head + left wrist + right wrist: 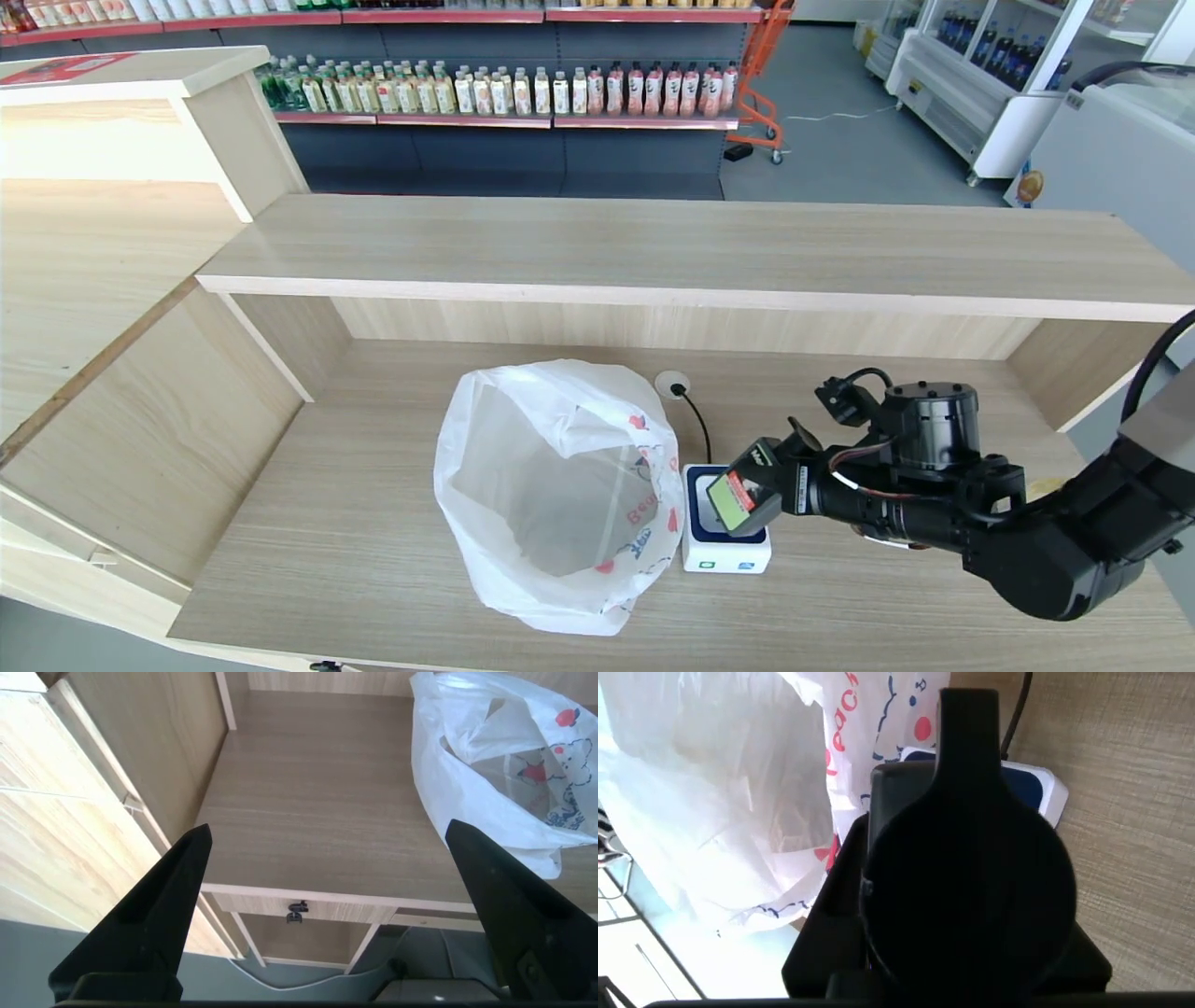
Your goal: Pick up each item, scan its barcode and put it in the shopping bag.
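A white plastic shopping bag (560,485) stands open on the wooden counter, also visible in the left wrist view (505,765) and the right wrist view (719,803). Just right of it sits a small white barcode scanner (724,551) with a blue top (1032,784) and a black cable. My right gripper (747,495) is shut on a small dark box with a green and red label (733,497), held just above the scanner. The box (971,887) blocks the middle of the right wrist view. My left gripper (327,868) hangs open in front of the counter's near edge, left of the bag.
The counter (373,560) has a raised shelf (653,247) behind and wooden side walls. A cable port (671,383) sits in the counter behind the scanner. Store shelves with bottles (504,89) stand far behind.
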Available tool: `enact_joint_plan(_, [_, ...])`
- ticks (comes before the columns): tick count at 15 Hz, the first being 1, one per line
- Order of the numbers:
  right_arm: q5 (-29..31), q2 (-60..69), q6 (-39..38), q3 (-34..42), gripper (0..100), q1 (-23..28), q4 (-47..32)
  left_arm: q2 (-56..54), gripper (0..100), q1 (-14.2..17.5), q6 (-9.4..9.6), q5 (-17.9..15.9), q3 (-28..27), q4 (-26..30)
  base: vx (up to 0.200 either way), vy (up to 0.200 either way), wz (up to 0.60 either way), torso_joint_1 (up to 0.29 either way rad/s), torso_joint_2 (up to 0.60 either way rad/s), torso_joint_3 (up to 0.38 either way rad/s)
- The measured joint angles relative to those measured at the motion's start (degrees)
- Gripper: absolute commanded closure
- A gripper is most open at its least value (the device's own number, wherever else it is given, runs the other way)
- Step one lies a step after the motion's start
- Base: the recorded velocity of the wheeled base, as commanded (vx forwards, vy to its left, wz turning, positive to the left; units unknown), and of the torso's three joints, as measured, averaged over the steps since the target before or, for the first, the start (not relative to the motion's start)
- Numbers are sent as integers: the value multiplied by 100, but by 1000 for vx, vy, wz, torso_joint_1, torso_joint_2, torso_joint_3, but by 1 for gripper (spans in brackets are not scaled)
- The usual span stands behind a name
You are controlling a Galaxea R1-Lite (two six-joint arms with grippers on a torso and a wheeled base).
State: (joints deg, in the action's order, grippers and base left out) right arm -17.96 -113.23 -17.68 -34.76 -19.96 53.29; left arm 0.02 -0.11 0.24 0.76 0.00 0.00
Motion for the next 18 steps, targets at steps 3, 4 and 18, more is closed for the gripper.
enact_joint_plan(3, [-2,-223,0,-116,100,-157,137,0,0,-5,2,0,0,0,0,0,0,0,0,0])
enact_joint_plan(4, [1,-312,5,-135,100,-190,294,0,0,-5,2,2,0,0,0,0,0,0,0,0])
enact_joint_plan(18, [34,282,-28,100,100,-234,424,0,0,-5,-6,2,0,0,0,0,0,0,0,0])
